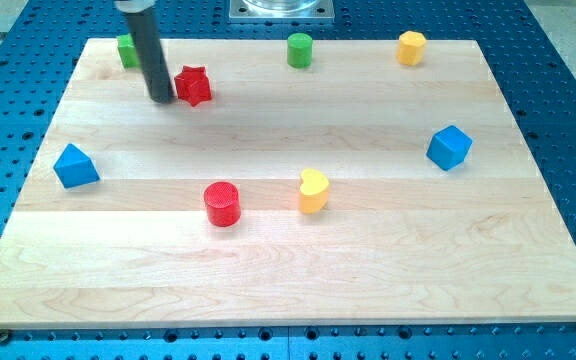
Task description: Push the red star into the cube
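Observation:
The red star lies near the view's top left on the wooden board. The blue cube sits far off at the view's right. My tip is down on the board just left of the red star, touching or nearly touching its left side. The rod rises from there to the view's top.
A green block is partly hidden behind the rod at the top left. A green cylinder and a yellow hexagonal block stand along the top edge. A blue triangular block, a red cylinder and a yellow heart lie lower down.

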